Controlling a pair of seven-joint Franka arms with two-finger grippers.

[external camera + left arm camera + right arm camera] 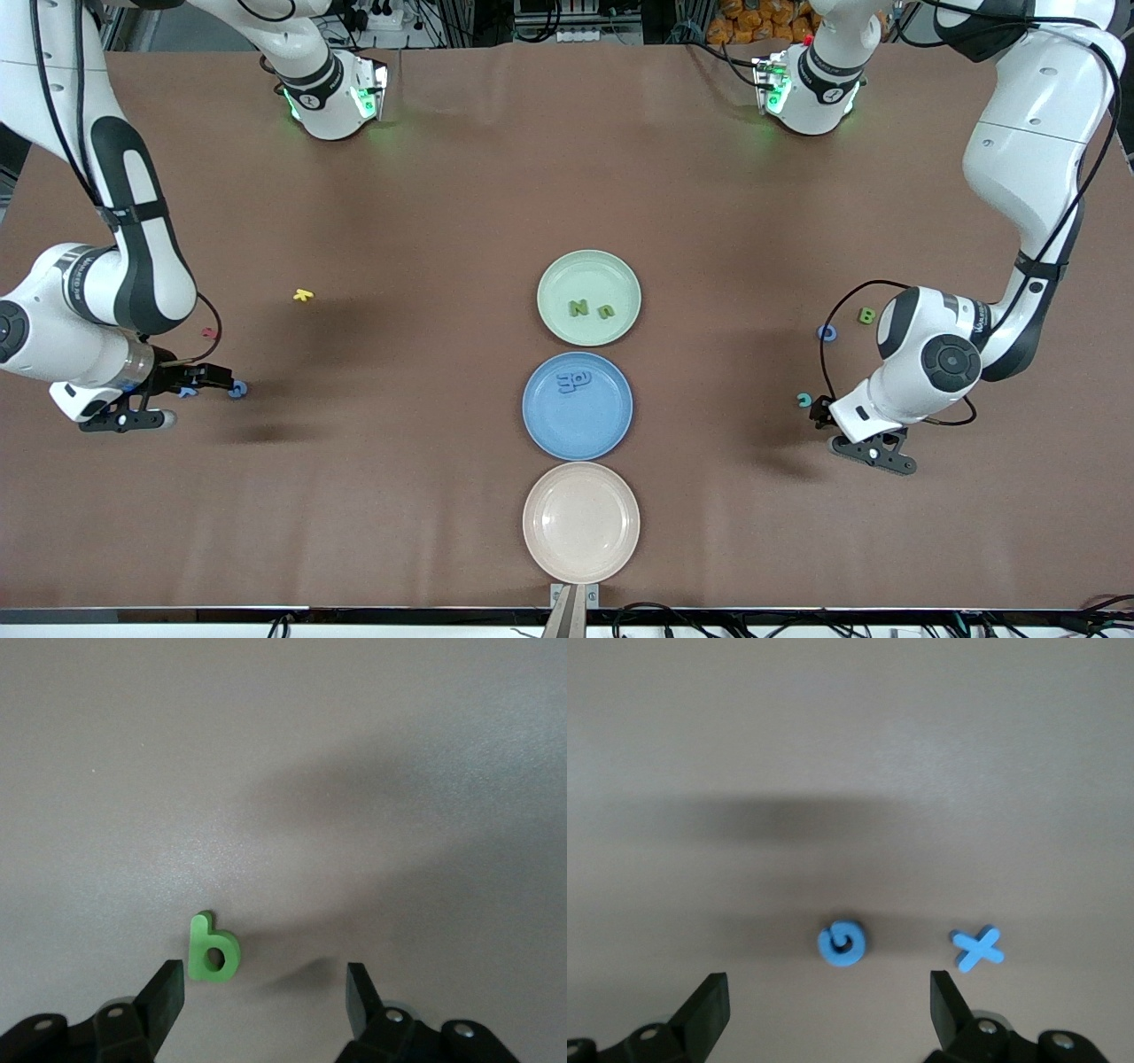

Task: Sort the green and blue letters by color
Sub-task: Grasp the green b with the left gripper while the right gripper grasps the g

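**Letters half sorted, both claws low over loose pieces**

We see two green letters (pixel 591 309) lying in the green plate (pixel 558 275) and blue letters (pixel 573 382) in the blue plate (pixel 540 425) just nearer the front camera; a pink plate (pixel 542 540) sits nearest of all.

Toward the left arm's end of the worktop (pixel 443 195), a green b (pixel 213 948) lies flat just ahead of the left claw (pixel 266 997), whose jaws stand apart and grasp nothing.

Toward the right arm's end, a blue round letter (pixel 842 943) and a blue x (pixel 978 949) lie apart beneath the right claw (pixel 830 1001), released wide.

A yellow letter (pixel 303 295) lies farther off.
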